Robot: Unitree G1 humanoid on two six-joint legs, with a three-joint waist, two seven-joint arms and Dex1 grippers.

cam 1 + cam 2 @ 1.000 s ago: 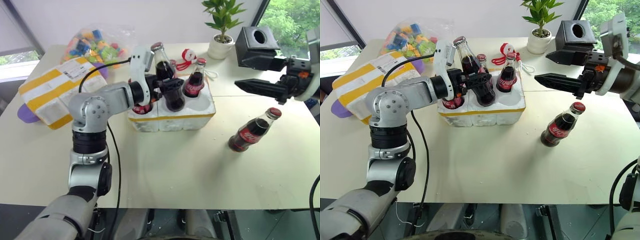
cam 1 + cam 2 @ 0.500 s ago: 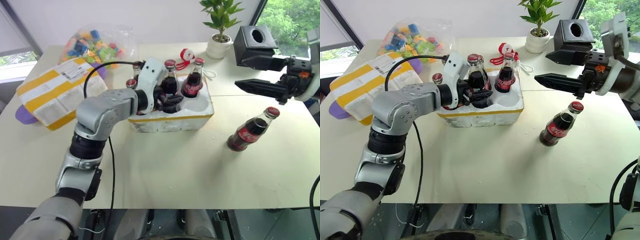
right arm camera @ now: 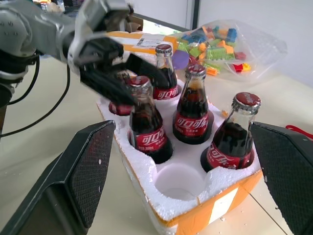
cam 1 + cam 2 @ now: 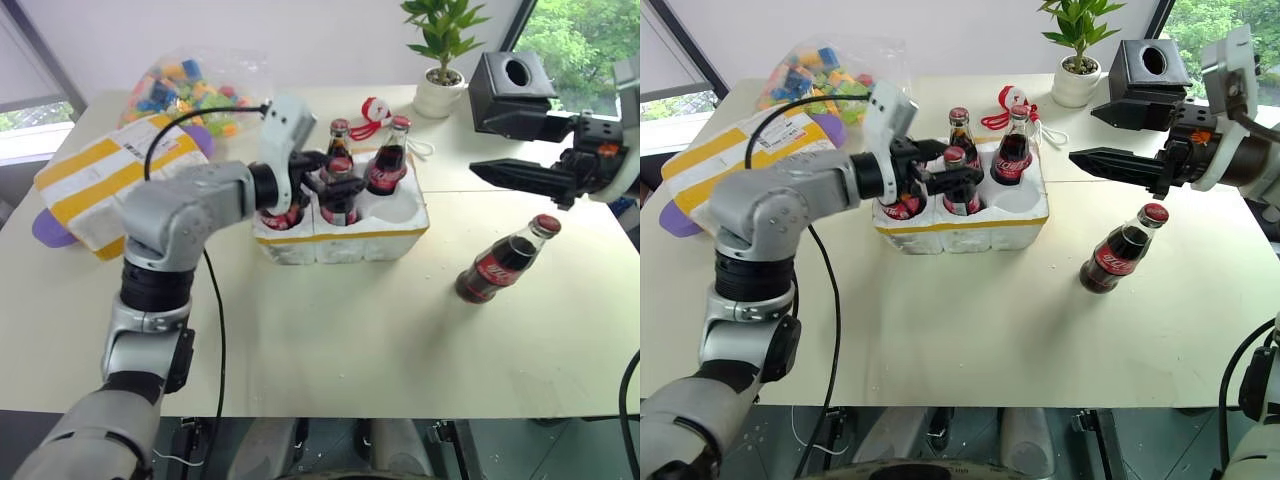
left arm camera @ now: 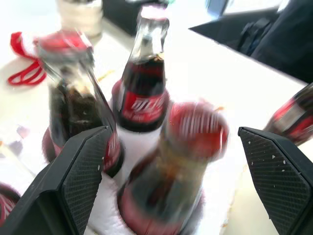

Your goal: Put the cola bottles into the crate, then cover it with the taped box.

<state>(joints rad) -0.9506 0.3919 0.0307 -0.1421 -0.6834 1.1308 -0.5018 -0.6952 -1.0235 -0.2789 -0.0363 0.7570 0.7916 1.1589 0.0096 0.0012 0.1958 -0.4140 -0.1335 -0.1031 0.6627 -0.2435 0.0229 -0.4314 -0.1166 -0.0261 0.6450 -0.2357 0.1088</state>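
The crate [image 4: 345,222] sits mid-table with bare tabletop [image 4: 330,340] in front of it, the taped box [image 4: 110,180] lies well apart to its left, and one of the cola bottles [image 4: 505,260] stands alone to its right. The right wrist view shows one front well empty. The left gripper [image 4: 940,172] hangs spread around a seated bottle's neck; the right gripper [image 4: 520,175] hovers open.

The cola bottle [image 4: 958,180] that the left gripper [image 4: 952,178] was holding down at the crate [image 4: 962,222] a moment ago now stands in a front well, and the fingers [image 5: 85,169] have opened wide on either side of it.
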